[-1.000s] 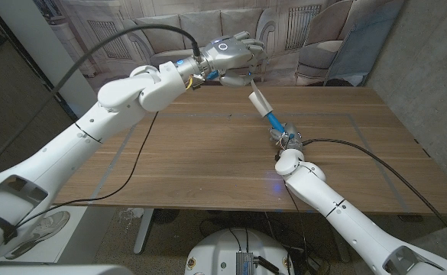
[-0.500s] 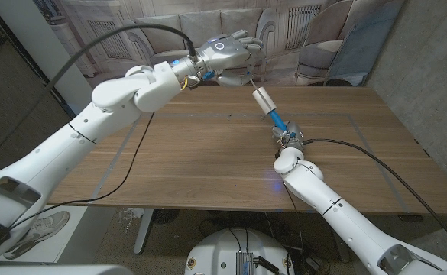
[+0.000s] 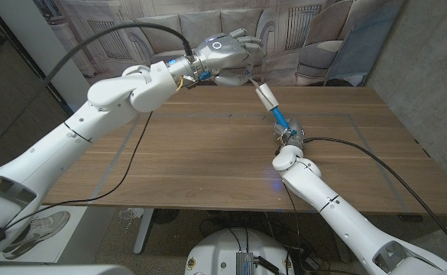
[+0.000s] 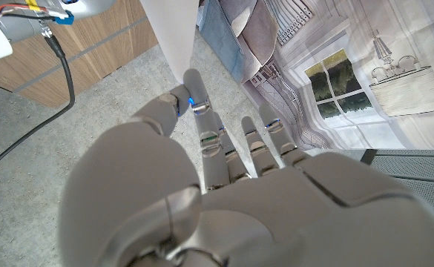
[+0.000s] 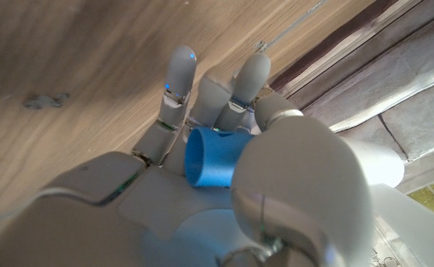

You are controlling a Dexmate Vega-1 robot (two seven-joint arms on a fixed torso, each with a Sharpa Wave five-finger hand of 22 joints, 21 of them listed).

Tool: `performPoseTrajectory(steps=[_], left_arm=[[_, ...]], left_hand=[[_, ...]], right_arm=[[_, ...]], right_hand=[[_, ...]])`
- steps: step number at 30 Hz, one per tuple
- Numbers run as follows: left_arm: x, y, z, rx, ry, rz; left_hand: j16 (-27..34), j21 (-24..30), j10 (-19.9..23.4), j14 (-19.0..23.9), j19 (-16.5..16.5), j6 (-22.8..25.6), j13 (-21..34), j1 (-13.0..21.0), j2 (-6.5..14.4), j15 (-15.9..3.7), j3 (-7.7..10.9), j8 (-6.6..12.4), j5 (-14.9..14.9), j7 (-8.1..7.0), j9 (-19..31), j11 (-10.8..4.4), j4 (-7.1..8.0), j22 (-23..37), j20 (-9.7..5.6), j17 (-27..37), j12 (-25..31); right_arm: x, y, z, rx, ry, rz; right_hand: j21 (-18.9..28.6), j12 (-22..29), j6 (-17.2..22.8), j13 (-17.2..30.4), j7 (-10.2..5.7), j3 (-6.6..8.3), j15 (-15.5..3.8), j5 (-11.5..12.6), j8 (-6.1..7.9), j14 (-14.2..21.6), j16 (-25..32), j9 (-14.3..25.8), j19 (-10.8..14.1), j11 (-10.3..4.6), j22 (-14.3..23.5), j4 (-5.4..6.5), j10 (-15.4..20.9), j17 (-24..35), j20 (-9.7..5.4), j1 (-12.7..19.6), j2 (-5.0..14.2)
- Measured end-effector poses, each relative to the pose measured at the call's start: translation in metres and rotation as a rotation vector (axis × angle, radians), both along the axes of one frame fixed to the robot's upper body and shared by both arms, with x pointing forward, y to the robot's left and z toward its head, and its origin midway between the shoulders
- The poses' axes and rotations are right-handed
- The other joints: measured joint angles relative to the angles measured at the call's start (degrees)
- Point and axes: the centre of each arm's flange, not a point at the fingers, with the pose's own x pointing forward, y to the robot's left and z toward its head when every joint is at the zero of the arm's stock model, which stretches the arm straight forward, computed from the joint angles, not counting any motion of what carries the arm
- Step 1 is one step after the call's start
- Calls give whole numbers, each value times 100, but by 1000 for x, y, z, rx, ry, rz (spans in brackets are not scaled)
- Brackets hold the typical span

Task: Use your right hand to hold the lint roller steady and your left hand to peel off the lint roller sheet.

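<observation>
My right hand (image 3: pixel 289 139) grips the blue handle (image 3: pixel 280 117) of the lint roller, which tilts up and away over the table. Its white roll (image 3: pixel 265 95) points toward the far edge. My left hand (image 3: pixel 227 51) hangs high above the far edge and pinches the peeled white sheet (image 3: pixel 251 76), which runs as a thin strip down to the roll. In the left wrist view the sheet (image 4: pixel 169 37) is caught between the fingertips (image 4: pixel 191 93) of my left hand (image 4: pixel 202 193). The right wrist view has my right hand (image 5: pixel 202 185) wrapped around the blue handle (image 5: pixel 213 159), the white roll (image 5: pixel 380 165) beyond it.
The wooden table (image 3: pixel 208 160) carries taped lines and a black cable (image 3: pixel 135 164) trailing across its left side. Another black cable (image 3: pixel 361 149) runs from my right wrist over the right half. A printed backdrop (image 3: pixel 307 30) stands behind the far edge.
The roller's white roll has lifted and swung slightly toward the far edge. My left hand has drifted a little left while holding the sheet, and my right hand shifted slightly forward.
</observation>
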Motion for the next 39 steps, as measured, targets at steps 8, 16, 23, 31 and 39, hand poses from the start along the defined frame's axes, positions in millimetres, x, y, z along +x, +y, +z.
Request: performPoseTrajectory(steps=[8, 16, 23, 31, 39], left_arm=[[0, 8, 2, -2, -13, 2], [-4, 8, 2, -1, -23, -8], [-7, 7, 1, 0, -32, -12], [-10, 9, -2, -5, -51, -6], [-12, 13, -3, -16, -87, -23]], left_hand=[[0, 34, -1, 0, 0, 0, 0, 0, -1, 0, 0, -7, -1, 0, 31, 2, 0, 0, 0, 0, 0], [0, 34, -2, 0, 0, 0, -1, 0, -1, 0, -1, -13, -2, 0, 5, 3, 0, 0, 0, 0, 24], [0, 56, -2, 0, 0, 0, -1, 0, -1, 0, -1, 24, -3, 0, 17, 3, 0, 0, 0, 26, 24], [0, 65, -3, 0, -2, -110, -1, -40, -38, 0, -62, 7, -26, -110, -55, 4, 28, 0, 3, 62, 24], [-35, 77, -663, -282, -331, -1450, -87, -524, -314, 13, -614, -893, -1096, -614, -731, 247, 186, 12, 183, 68, -339]], right_arm=[[1, -6, 4, 9, -12, -36], [2, -9, 4, 16, -15, -49], [2, -10, 3, 20, -14, -54], [-1, -9, 4, 23, -22, -55], [-7, -6, 5, 27, -38, -53]], right_hand=[[0, 0, -2, -6, 2, 31, 0, 0, 1, 0, 0, -4, 0, 8, 0, 31, -8, 5, 0, -37, -38], [0, 18, -3, -14, 3, 55, 0, -1, 0, 0, 44, 5, 0, 9, 0, 7, -8, 6, 0, -36, -37], [0, 18, -10, -14, 10, 72, 0, 9, -1, 0, 44, 7, 0, 9, 0, 23, -9, 5, 0, -39, -33], [0, 42, -10, -14, 10, 102, 0, 23, -2, 0, 67, -9, 0, 10, 0, 9, -10, 5, 0, -43, -28], [0, 41, -11, -18, 11, 102, 21, 23, -6, -21, 89, 7, 0, 19, 0, 9, -19, -11, 0, -51, -20]])
